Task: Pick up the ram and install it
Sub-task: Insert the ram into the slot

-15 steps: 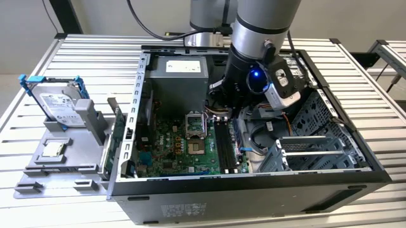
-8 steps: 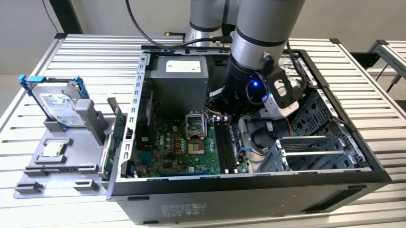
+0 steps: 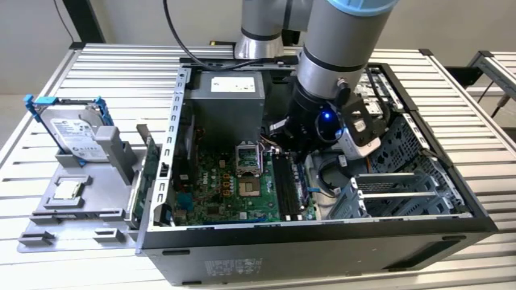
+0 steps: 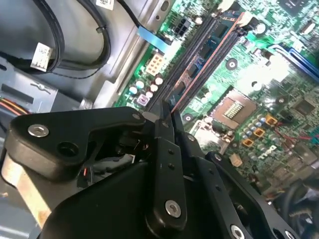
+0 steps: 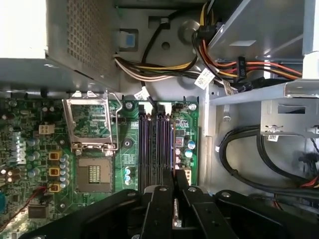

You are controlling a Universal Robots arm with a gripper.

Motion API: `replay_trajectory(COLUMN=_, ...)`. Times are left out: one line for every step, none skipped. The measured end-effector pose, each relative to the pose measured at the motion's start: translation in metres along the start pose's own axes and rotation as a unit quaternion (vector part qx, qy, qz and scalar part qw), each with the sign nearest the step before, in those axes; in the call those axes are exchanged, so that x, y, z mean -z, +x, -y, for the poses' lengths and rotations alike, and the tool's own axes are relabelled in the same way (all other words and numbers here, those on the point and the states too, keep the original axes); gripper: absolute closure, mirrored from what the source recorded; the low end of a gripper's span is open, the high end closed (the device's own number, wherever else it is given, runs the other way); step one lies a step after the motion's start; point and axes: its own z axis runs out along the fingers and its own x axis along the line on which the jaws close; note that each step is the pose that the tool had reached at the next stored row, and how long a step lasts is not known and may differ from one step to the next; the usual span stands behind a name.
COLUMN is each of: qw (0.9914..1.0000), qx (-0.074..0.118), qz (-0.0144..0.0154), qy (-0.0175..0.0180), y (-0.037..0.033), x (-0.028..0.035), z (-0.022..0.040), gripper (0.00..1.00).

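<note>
My gripper (image 3: 280,142) is down inside the open computer case (image 3: 322,235), over the memory slots (image 5: 152,149) of the green motherboard (image 3: 234,199). In both wrist views its black fingers stand close together on the end of the ram (image 5: 172,149), a thin dark bluish stick seen edge-on. The ram (image 4: 208,62) runs along the slot nearest the case's metal wall, in line with the empty slots beside it. The gripper (image 5: 173,188) (image 4: 167,118) looks shut on the ram. How deep the stick sits in its slot is hidden.
The CPU socket (image 5: 92,172) lies beside the slots, and its open metal frame (image 5: 89,119) is next to it. Bundled cables (image 5: 239,64) and a drive cage (image 3: 403,187) crowd the other side. A silver hard drive (image 3: 77,133) in a blue bracket stands on a grey holder (image 3: 81,199) outside the case.
</note>
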Motion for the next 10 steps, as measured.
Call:
replay_trajectory(qw=1.0, qx=0.0, qz=0.0, qy=0.0, y=0.0, x=-0.0019, z=0.0001, gripper=1.0)
replay_trajectory(qw=1.0, qx=0.0, qz=0.0, qy=0.0, y=0.0, x=-0.0036, z=0.0002, gripper=1.0)
replay_trajectory(qw=1.0, qx=0.0, qz=0.0, qy=0.0, y=0.0001, x=-0.0056, z=0.0002, gripper=1.0)
replay_trajectory(qw=1.0, qx=0.0, qz=0.0, qy=0.0, y=0.0002, x=-0.0074, z=0.0003, gripper=1.0)
replay_trajectory(qw=1.0, qx=0.0, qz=0.0, qy=0.0, y=0.0003, x=-0.0093, z=0.0004, gripper=1.0)
replay_trajectory(qw=1.0, qx=0.001, qz=0.0, qy=0.0, y=0.0004, x=-0.011, z=0.0004, gripper=1.0)
replay_trajectory(qw=1.0, qx=0.001, qz=0.0, qy=0.0, y=0.0009, x=-0.0129, z=0.0005, gripper=1.0)
replay_trajectory(qw=1.0, qx=0.001, qz=-0.0001, qy=0.0, y=0.0013, x=-0.0147, z=0.0006, gripper=1.0)
replay_trajectory(qw=1.0, qx=0.001, qz=-0.0001, qy=0.0, y=0.0016, x=-0.0164, z=0.0007, gripper=1.0)
replay_trajectory(qw=1.0, qx=0.002, qz=-0.0001, qy=0.0, y=0.0019, x=-0.0182, z=0.0007, gripper=1.0)
